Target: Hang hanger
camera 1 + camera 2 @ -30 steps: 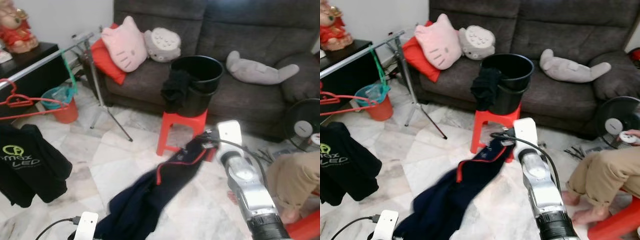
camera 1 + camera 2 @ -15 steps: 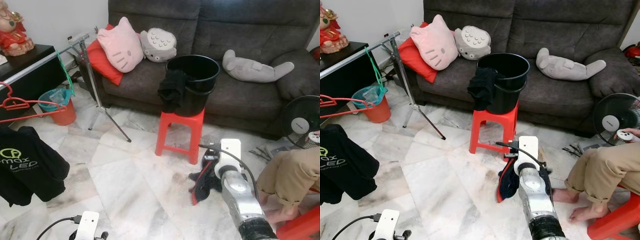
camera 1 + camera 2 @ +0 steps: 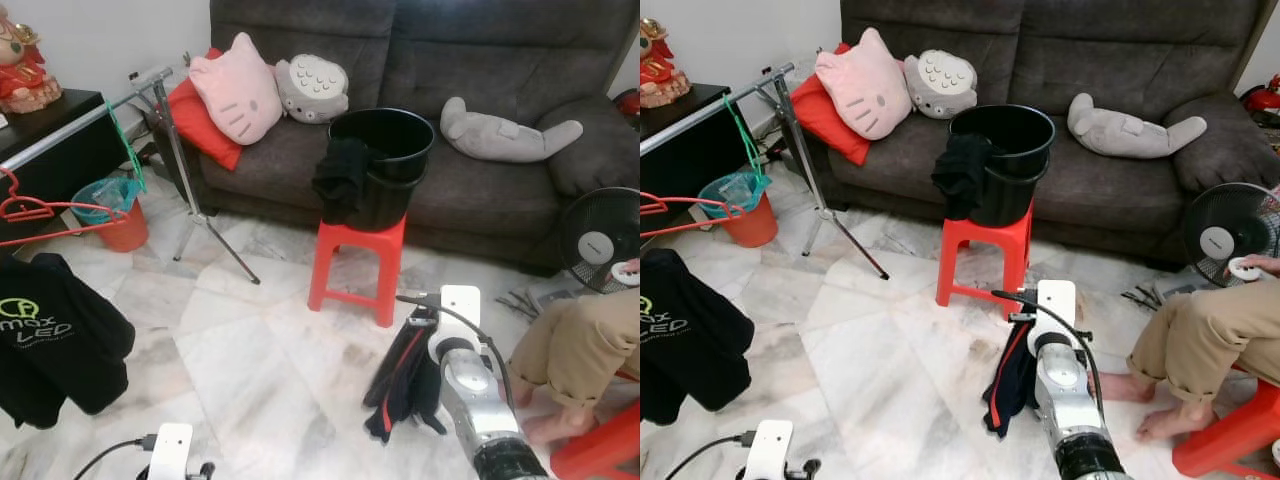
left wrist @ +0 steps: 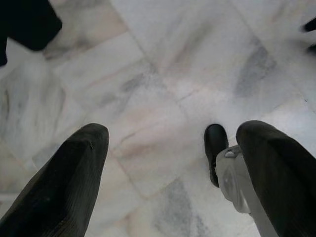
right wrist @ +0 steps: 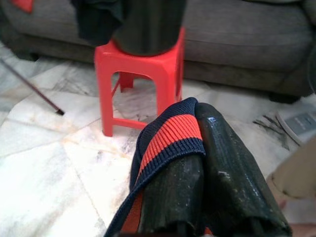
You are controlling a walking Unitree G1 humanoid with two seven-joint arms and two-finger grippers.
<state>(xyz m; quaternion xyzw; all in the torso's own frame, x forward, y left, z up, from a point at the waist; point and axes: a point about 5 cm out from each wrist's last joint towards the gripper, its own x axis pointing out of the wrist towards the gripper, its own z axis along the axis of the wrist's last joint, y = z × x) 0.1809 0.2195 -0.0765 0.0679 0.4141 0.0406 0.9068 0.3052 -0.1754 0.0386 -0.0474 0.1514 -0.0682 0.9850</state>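
You're standing on marble floor (image 3: pixel 250 350) facing the sofa (image 3: pixel 480 60); right gripper (image 5: pixel 207 148) is pinching a navy garment (image 3: pixel 405 375), hanging vertically below the jaws; left gripper (image 4: pixel 173 143) is gaping wide.

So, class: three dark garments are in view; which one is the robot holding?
The navy garment with red trim, pinched in the right end effector. The black printed shirt hangs at the left; the black cloth drapes over the bucket.

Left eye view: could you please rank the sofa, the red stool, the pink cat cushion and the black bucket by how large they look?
1. sofa
2. black bucket
3. red stool and pink cat cushion: too alike to rank.
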